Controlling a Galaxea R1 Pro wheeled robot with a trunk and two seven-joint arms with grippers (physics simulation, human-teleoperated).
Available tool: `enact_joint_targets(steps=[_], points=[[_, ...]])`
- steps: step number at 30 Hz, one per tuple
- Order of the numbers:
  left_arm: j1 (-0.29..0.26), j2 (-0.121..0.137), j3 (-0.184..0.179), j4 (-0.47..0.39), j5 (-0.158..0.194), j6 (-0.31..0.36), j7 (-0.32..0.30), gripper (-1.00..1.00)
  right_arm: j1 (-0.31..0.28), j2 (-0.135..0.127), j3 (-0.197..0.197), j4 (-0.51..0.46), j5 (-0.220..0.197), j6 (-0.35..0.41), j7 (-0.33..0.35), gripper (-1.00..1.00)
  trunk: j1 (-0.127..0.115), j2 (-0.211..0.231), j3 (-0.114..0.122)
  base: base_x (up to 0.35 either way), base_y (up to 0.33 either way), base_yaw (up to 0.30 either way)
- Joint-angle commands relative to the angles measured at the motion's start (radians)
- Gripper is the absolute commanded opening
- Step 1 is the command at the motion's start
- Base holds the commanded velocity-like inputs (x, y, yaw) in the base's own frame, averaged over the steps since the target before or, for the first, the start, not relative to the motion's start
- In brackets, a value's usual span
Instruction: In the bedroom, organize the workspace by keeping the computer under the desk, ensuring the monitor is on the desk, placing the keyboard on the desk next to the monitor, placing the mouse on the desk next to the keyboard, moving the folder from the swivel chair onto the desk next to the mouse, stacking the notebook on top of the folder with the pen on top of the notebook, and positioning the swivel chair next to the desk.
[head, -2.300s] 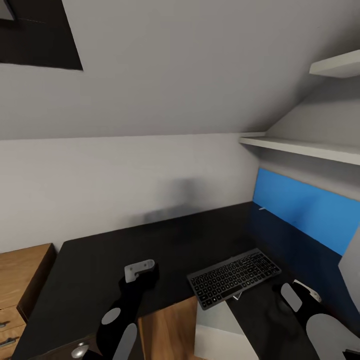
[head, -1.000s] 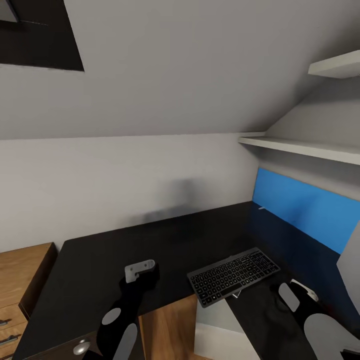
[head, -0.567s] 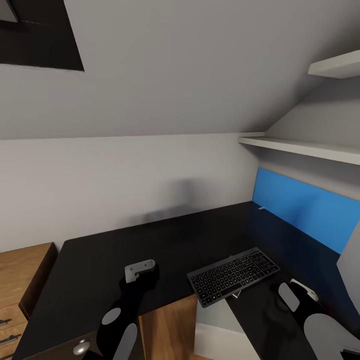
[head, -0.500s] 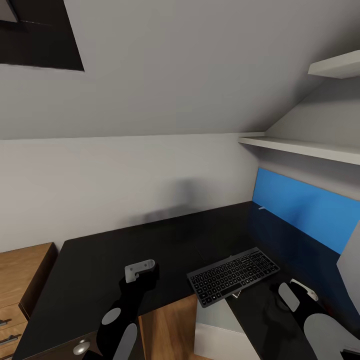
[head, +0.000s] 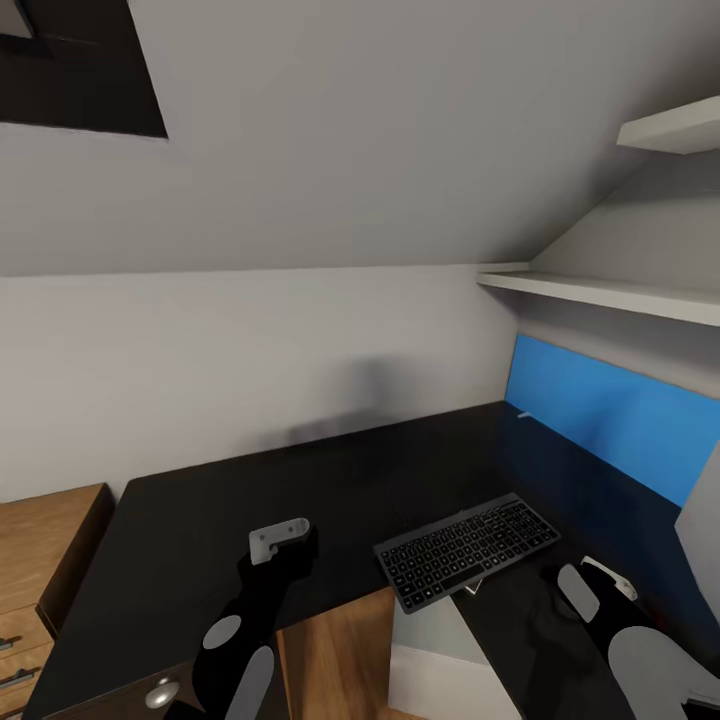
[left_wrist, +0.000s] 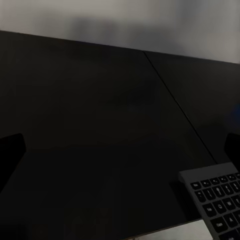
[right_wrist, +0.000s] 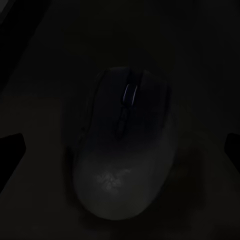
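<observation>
Mouse (right_wrist: 127, 150) lies between our right gripper's (right_wrist: 122, 140) parted fingers on the desk (head: 330, 490). We judge grasping it comes next; the left gripper (left_wrist: 120, 150) is spread, empty.

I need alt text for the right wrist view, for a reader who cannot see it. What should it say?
A pale computer mouse with a scroll wheel lies on the dark desk surface, seen from close above in dim light. The right pincer is open, and the tips of its two black fingers show at opposite edges, one on each side of the mouse without touching it.
</observation>
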Motion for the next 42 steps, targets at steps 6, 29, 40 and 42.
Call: enact_joint_targets(steps=[6,29,40,42], points=[[-0.001,0.000,-0.001,-0.001,0.010,0.003,0.009,1.00,0.000,0.000,0.000,-0.002,-0.008,0.003,-0.005,1.00,0.012,-0.022,-0.011,0.000,0.000,0.000],[-0.001,0.000,-0.004,-0.001,0.009,0.003,0.009,1.00,0.000,0.000,0.000,-0.002,-0.008,0.005,-0.007,1.00,0.054,-0.099,-0.045,0.000,0.000,0.000],[-0.001,0.000,-0.004,-0.001,0.010,0.003,0.009,1.00,0.000,0.000,0.000,-0.001,-0.008,0.005,-0.008,1.00,0.062,-0.113,-0.052,0.000,0.000,0.000],[-0.001,0.000,-0.004,-0.001,0.009,0.003,0.009,1.00,0.000,0.000,0.000,-0.001,-0.008,0.005,-0.008,1.00,0.065,-0.120,-0.055,0.000,0.000,0.000]])
